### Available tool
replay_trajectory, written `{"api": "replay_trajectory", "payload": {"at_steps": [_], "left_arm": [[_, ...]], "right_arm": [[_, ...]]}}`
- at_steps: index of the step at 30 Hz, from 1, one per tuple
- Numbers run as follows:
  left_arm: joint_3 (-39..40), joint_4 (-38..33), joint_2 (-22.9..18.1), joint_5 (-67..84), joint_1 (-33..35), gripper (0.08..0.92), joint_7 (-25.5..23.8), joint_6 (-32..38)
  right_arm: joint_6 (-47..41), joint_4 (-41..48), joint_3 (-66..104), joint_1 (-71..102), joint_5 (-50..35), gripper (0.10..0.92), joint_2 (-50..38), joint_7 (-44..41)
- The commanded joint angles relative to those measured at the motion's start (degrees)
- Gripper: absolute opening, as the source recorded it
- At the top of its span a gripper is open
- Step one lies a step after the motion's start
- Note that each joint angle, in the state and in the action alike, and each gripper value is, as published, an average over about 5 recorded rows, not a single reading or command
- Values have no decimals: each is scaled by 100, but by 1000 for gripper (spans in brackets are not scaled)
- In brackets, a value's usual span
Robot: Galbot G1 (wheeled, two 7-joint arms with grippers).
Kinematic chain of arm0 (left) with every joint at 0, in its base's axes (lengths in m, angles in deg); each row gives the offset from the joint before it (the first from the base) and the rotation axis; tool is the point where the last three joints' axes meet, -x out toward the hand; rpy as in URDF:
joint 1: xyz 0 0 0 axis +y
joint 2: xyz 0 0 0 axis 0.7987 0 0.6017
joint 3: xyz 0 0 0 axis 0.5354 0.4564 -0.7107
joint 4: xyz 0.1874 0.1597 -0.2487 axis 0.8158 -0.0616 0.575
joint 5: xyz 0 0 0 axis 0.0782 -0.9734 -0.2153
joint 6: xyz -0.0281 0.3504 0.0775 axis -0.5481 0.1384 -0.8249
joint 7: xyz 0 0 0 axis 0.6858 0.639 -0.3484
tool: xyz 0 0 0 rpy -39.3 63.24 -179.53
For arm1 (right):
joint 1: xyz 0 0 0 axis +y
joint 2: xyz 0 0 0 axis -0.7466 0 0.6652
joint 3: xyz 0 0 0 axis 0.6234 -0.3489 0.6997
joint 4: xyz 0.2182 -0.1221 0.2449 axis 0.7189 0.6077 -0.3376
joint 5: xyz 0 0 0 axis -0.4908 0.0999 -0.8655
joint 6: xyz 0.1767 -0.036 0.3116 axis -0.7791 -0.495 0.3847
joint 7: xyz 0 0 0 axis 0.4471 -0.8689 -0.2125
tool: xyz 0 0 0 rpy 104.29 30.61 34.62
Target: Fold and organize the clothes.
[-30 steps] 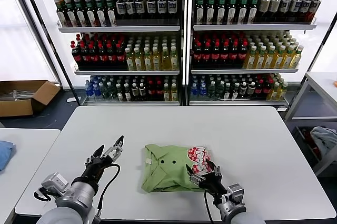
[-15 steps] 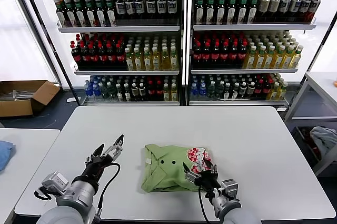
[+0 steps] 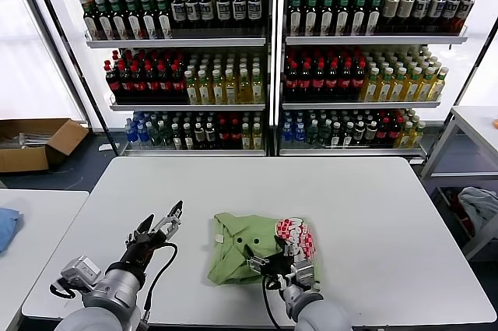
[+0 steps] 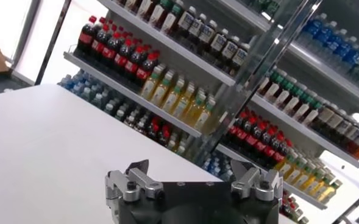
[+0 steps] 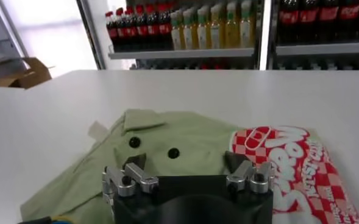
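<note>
The light green shirt [image 3: 249, 245] lies folded into a compact bundle on the white table [image 3: 373, 214], near its front edge. Its collar and two dark buttons face up, and the red-and-white checkered print [image 3: 297, 236] is on its right side. It also shows in the right wrist view [image 5: 185, 146], print [image 5: 289, 164] included. My right gripper [image 3: 274, 259] hovers open and empty over the shirt's front edge; its open fingers show in the right wrist view [image 5: 186, 165]. My left gripper [image 3: 159, 230] is open and empty, held above bare table left of the shirt; it shows in the left wrist view [image 4: 191, 173].
Shelves of bottled drinks [image 3: 272, 58] stand behind the table. A cardboard box [image 3: 35, 142] lies on the floor at far left. A second table [image 3: 31, 222] with blue cloth [image 3: 6, 226] is at left; another table [image 3: 475, 125] stands at right.
My right gripper has moved left along the shirt's front edge, from the print side toward the middle. The shirt and my left arm have hardly moved.
</note>
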Motion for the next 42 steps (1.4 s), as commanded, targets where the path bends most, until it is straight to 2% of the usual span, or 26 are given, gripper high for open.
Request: {"api": "replay_trajectory", "payload": {"at_steps": [1,7,13,22,31,37,42], "left_arm": [[20,9,-38,-16,-11,823,-10,-3],[5,22,-24,-135,-12,823,-96,-1],[-60,97,-11,-579,-4,823,-385,32],[-309,283,-52,-1575,133,823,-1539,231],[-1172,1025,34,-2370,132,823,-2772,715],[-1683,1223,45,-2622,179,823,-3125,859],[-1877,1135,-59,-2615,200,823,-3197,855]], "right_arm": [[-260,-59,-305,-113,248,823,-11,73],[202,-1358,480,113,64,823,-264,-81],[1055,-1833,2071,656,-135,823,-741,-744],[1625,-1347,4031,1577,-1490,823,-785,-1208],[2052,-712,4781,1855,-1068,823,-492,-1703],[2142,-466,4977,1821,-999,823,-353,-1811],[2128,-408,4989,1782,-956,823,-340,-1807]]}}
